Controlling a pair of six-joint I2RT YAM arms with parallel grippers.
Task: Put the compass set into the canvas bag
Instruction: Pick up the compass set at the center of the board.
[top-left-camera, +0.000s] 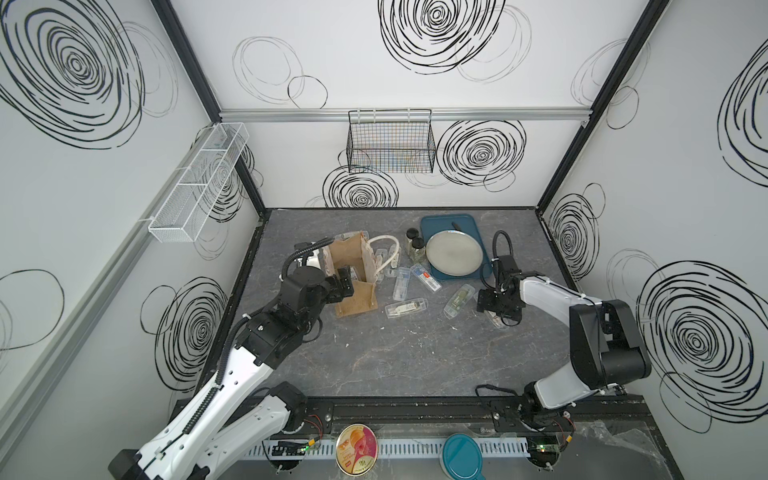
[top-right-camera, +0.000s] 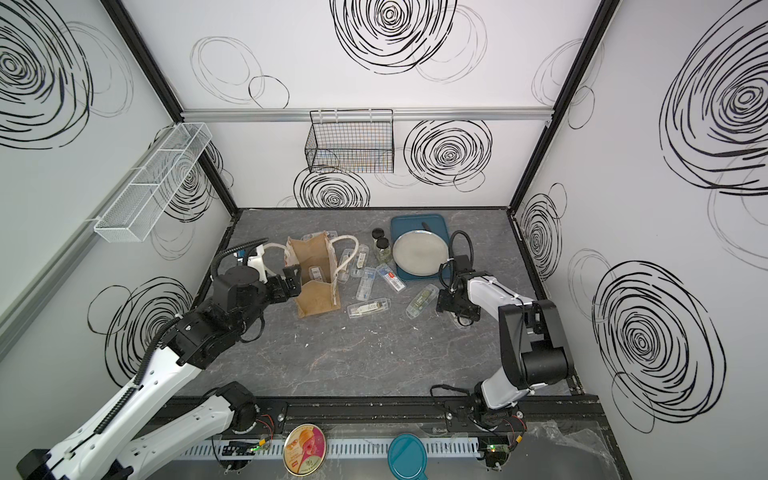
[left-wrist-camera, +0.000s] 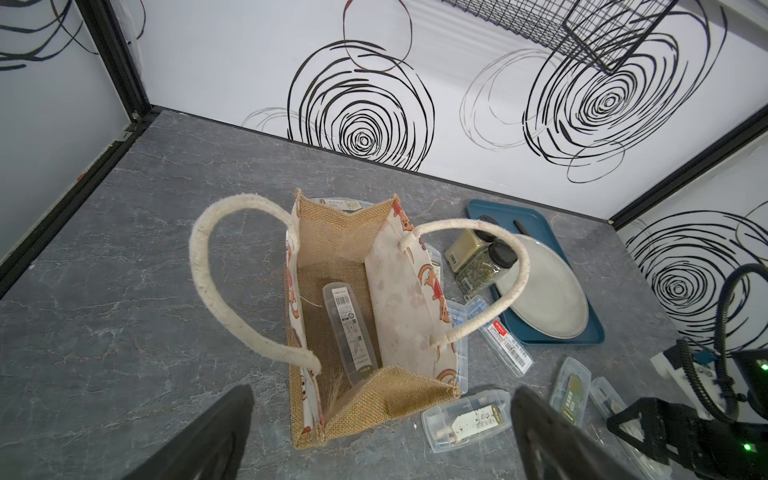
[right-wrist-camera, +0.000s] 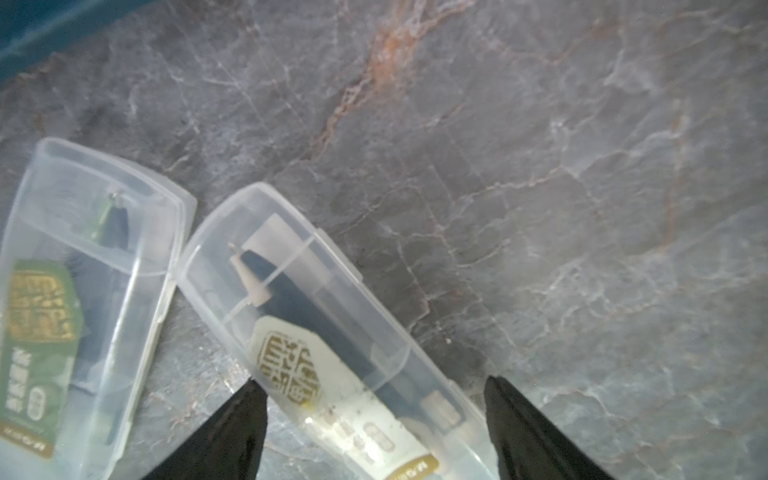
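Observation:
The canvas bag (top-left-camera: 357, 301) (top-right-camera: 318, 303) (left-wrist-camera: 390, 399) stands upright and open on the grey table, its rope handles spread apart. One clear compass set case (left-wrist-camera: 349, 328) lies inside it. My left gripper (top-left-camera: 347, 284) (left-wrist-camera: 382, 392) hangs open at the bag's near-left edge, holding nothing. Several more clear compass set cases (top-left-camera: 406, 308) (top-right-camera: 368, 307) lie scattered to the right of the bag. My right gripper (top-left-camera: 492, 311) (right-wrist-camera: 374, 382) is low over the table, jaws open on either side of a cream-labelled case (right-wrist-camera: 332, 353). A green-labelled case (right-wrist-camera: 62, 324) lies beside it.
A teal tray (top-left-camera: 440, 220) with a grey plate (top-left-camera: 455, 249) sits at the back right, two spice jars (top-left-camera: 417, 245) next to it. A black wire basket (top-left-camera: 390, 141) hangs on the back wall and a white mesh basket (top-left-camera: 195, 187) on the left wall.

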